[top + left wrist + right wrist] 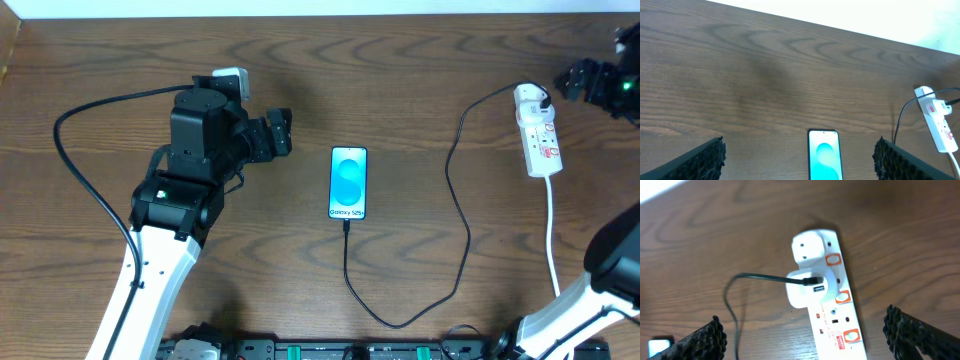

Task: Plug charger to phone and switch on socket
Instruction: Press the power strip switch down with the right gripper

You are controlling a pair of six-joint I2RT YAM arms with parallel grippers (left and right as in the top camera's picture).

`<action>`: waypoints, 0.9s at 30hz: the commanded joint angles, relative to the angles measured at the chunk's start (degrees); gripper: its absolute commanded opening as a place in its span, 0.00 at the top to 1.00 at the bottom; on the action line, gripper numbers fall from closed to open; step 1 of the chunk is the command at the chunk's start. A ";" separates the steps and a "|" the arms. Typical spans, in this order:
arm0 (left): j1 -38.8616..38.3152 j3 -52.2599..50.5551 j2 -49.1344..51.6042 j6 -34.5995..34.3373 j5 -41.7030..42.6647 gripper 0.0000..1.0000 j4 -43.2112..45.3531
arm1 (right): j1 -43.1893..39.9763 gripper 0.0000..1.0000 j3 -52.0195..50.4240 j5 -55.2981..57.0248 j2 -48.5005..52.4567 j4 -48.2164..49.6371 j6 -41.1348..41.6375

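- The phone [348, 182] lies flat and screen-up in the middle of the table [300, 60], its glossy blue display lit and its bottom edge turned toward the robot's base.
- The small tip of the charger [462, 230] is seen meeting that bottom edge, so the plugging step is judged done, though full seating cannot be confirmed from above.
- The thin black lead is laid in a slack loop toward the near edge and back up to a rounded white plug [807, 287], which is seated in the socket [835, 322].
- The socket, a narrow hard-plastic strip with red-outlined switches [833, 260], lies at the far right, well apart from the phone.
- A white cord [552, 225] trails from it toward the near edge. Whether any switch is on cannot be told.
- The right gripper [580, 80] is held above the strip, jaws spread wide with nothing between its rough black pads [912, 335], presumably placed for pressing a switch.
- The left gripper [278, 132] is positioned left of the phone, likewise wide and empty, aimed across the dark wood-grain surface.
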 commanded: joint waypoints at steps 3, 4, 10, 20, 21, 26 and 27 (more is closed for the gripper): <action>0.24 0.42 -0.15 0.98 -0.72 0.06 0.15 | 0.90 0.01 -0.81 -1.05 5.68 0.17 -1.07; 0.24 0.42 -0.15 0.98 -0.72 0.06 0.15 | 0.96 0.01 -0.81 -1.11 6.43 0.15 -1.07; 0.24 0.42 -0.15 0.98 -0.72 0.06 0.15 | 1.36 0.01 -0.81 -4.26 10.32 0.09 -1.07; 0.24 0.42 -0.15 0.98 -0.72 0.06 0.15 | 2.62 0.01 -0.83 -4.20 12.04 0.13 -1.09; 0.24 0.42 -0.15 0.98 -0.72 0.06 0.15 | 2.78 0.01 -0.83 -4.20 12.04 0.17 -1.09; 0.24 0.42 -0.15 0.98 -0.72 0.06 0.15 | 3.61 0.01 -0.87 -3.72 12.04 0.90 -1.07; 0.24 0.42 -0.15 0.98 -0.74 0.06 0.15 | 3.74 0.01 -0.87 -3.65 12.04 0.92 -1.07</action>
